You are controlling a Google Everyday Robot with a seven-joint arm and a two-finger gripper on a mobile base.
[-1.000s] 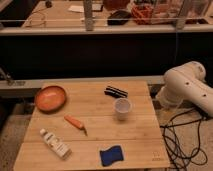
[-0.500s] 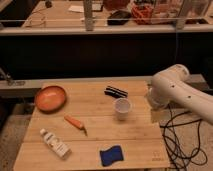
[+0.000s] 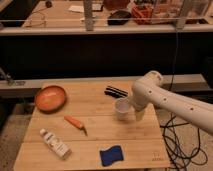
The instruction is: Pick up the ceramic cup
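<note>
The ceramic cup [image 3: 121, 109] is small and plain white. It stands upright right of the middle of the wooden table [image 3: 95, 135]. My white arm [image 3: 170, 102] reaches in from the right, its rounded joint above and to the right of the cup. My gripper [image 3: 136, 112] hangs down from that joint just to the right of the cup, close to its side.
An orange-brown bowl [image 3: 50, 98] sits at the table's far left. A carrot [image 3: 75, 122], a white bottle [image 3: 55, 144] and a blue sponge [image 3: 111, 155] lie nearer the front. A black object [image 3: 116, 92] lies behind the cup. Cables [image 3: 176, 145] trail on the floor at right.
My arm has swung left from the table's right edge, bringing the gripper beside the cup. The cup and other things have not moved.
</note>
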